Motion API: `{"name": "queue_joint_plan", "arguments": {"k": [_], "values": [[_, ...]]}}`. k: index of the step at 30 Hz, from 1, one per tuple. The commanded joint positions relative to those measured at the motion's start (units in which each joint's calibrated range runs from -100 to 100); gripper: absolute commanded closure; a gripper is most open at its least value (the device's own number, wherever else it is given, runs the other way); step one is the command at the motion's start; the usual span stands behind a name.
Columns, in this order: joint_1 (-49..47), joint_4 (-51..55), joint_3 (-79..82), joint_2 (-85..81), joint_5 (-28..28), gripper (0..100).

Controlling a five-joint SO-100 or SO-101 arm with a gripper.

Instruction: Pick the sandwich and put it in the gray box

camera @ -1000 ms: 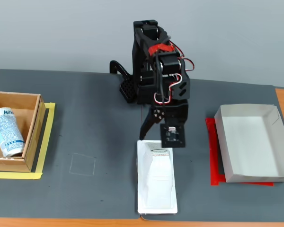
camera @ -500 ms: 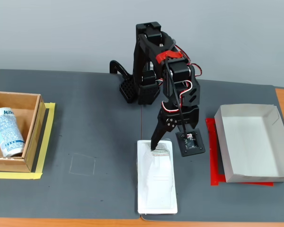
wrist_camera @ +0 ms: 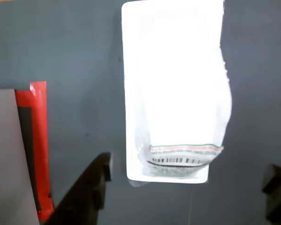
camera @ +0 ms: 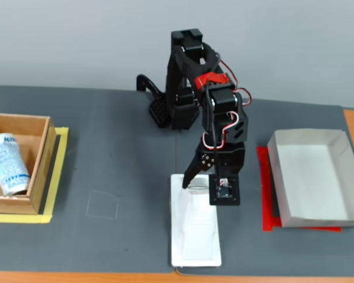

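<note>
Your gripper [camera: 207, 187] hangs spread wide over the sandwich's [camera: 194, 230] labelled end, arm bent forward; glare washes out the pack's surface.

So off on the left of the fixed view there's a brown cardboard box [camera: 23, 171] with a white and blue drink can [camera: 7, 164] lying on its side inside it. The box sits inside a yellow tape outline [camera: 58, 177]. Everything's on a dark gray mat [camera: 118, 147], with a faint square outline [camera: 102, 204] marked on it. Red tape [camera: 264, 194] sits over on the right.
</note>
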Motion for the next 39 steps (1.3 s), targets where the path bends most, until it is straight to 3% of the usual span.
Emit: {"name": "queue_joint_plan", "arguments": {"k": [1,8,39], "values": [[0.8,-0.8,-2.9,0.5,-0.2,64],[0.8,-0.6,-3.0,0.9,-1.1,60],[2.0,-2.3,-6.9,14.2,0.8,60]]}}
